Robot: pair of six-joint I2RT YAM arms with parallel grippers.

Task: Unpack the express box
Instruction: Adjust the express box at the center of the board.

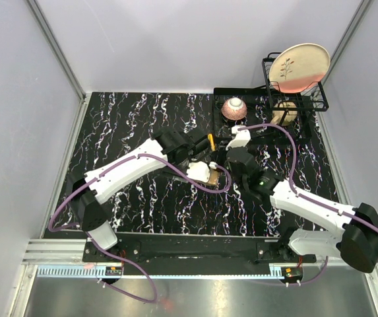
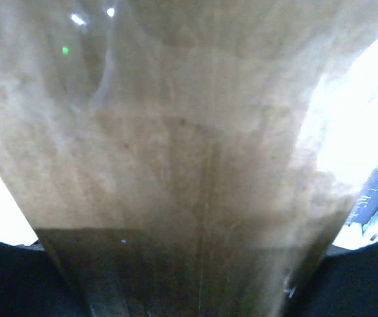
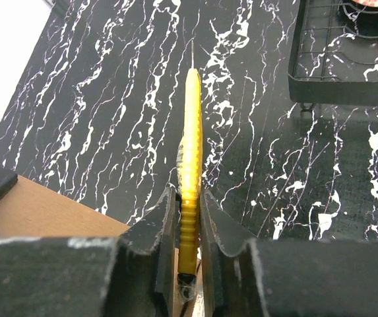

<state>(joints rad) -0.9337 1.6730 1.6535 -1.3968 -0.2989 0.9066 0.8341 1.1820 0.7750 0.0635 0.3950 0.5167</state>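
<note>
The express box (image 1: 200, 173) is a small brown cardboard box at the table's middle. Its blurred cardboard face (image 2: 189, 165) fills the left wrist view right up to the jaws. My left gripper (image 1: 191, 160) is closed on the box, and its fingers are almost wholly hidden behind the cardboard. My right gripper (image 3: 189, 198) is shut on a yellow utility knife (image 3: 190, 119), whose thin blade points away over the black marbled table. In the top view the knife (image 1: 210, 142) sits just beyond the box. One corner of the box (image 3: 43, 211) shows under the right fingers.
A black wire dish rack (image 1: 307, 99) holding a cream plate (image 1: 299, 66) stands at the back right. A pink bowl (image 1: 234, 108) rests on a black tray (image 1: 223, 92) beside it; that tray's edge (image 3: 347, 92) shows in the right wrist view.
</note>
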